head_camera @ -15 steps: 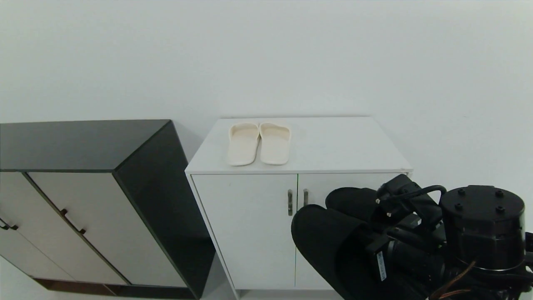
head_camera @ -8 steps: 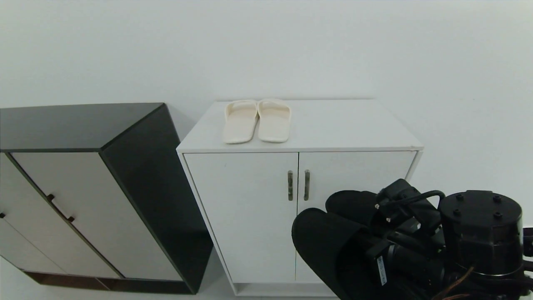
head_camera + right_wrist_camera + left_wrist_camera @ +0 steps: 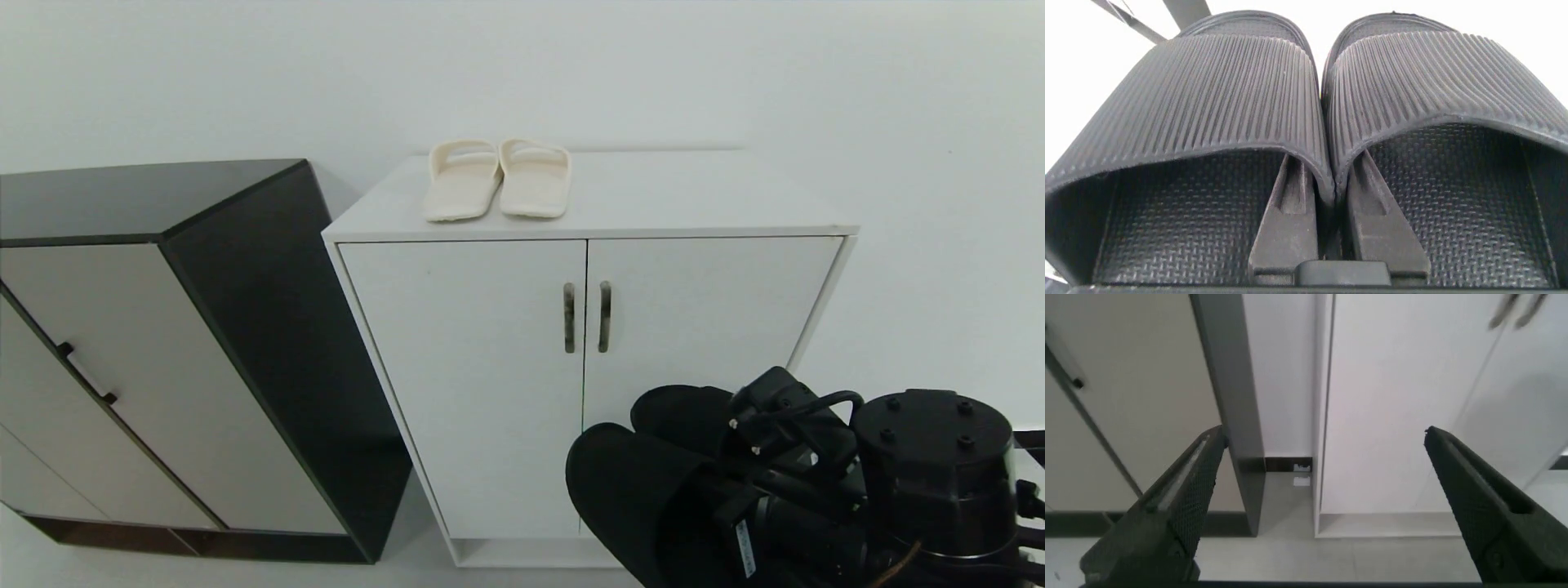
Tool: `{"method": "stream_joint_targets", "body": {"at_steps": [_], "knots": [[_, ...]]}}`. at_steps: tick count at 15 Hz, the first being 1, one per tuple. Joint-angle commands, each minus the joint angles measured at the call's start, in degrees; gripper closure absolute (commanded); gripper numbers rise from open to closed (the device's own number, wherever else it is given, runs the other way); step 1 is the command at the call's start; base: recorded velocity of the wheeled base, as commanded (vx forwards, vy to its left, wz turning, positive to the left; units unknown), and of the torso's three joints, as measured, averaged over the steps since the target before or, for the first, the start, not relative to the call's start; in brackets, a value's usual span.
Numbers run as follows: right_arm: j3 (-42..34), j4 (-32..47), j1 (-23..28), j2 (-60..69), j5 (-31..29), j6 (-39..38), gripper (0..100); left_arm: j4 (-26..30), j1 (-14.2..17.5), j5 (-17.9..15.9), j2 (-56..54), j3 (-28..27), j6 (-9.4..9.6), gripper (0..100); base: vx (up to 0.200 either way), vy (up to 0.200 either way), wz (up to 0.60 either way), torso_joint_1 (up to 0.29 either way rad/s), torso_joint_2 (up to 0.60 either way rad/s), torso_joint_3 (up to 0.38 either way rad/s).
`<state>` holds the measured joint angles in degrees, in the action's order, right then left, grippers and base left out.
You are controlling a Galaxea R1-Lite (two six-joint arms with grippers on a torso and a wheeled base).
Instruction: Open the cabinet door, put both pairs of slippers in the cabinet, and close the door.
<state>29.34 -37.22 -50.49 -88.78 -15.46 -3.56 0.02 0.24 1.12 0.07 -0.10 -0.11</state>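
Head view: the white cabinet (image 3: 457,384) is recorded with both doors shut, and its two handles (image 3: 568,318) are set side by side at the centre seam. The beige slippers (image 3: 495,180) are laid as a pair on the cabinet top, left of centre. The black slippers (image 3: 645,478) are held low before the right door. A dark cabinet (image 3: 269,343) is stood just beside, on the left.

Left wrist view: the left gripper (image 3: 1324,437) is seen with fingers spread wide and nothing held, pointed at the white cabinet's lower front.

Right wrist view: the right gripper (image 3: 1325,175) is clamped on the inner walls of the black slippers, which are pinched together.

Step judged: the door opening is not yet done. Next, the free left gripper is to be raised to a handle and closed around it, and the door is to be swung clear of the held pair.
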Motion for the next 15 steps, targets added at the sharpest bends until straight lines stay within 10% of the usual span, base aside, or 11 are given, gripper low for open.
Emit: {"method": "stream_joint_targets", "body": {"at_steps": [1,4,6,10,14,15], "knots": [[-0.87,-0.75,-0.04,-0.16,-0.01,0.04,100,-0.11,0.02,0.46,-0.07,0.01,0.02,0,0.0,0.0,0.0,-0.149,0.48,0.325],[-1.48,-2.07,-0.04,0.01,-0.1,0.13,100,-0.38,0.02,0.11,0.89,-3.33,3.98,0,0.0,0.0,0.0,-0.132,0.47,0.326],[-1.48,-2.07,-0.04,-0.51,-0.01,0.13,100,-0.11,-0.07,-2.18,12.58,-15.11,-0.86,0,0.0,0.0,0.0,-0.117,0.46,0.349],[-1.66,-2.16,-0.31,-0.95,-0.27,0.13,100,-9.78,-1.47,-20.37,38.95,-16.87,-1.38,0,0.0,0.0,0.0,-0.079,0.45,0.367],[-1.83,-2.16,-0.31,-0.69,-0.45,0.22,100,-30.61,-19.32,-21.07,57.85,-20.82,-2.79,0,0.0,0.0,0.0,-0.021,0.35,0.327],[-1.83,-2.16,-0.31,-0.69,-0.36,0.22,100,-33.6,-30.48,-16.06,62.24,-23.19,-2.79,0,0.0,0.0,0.0,-0.002,0.11,0.105]]}}
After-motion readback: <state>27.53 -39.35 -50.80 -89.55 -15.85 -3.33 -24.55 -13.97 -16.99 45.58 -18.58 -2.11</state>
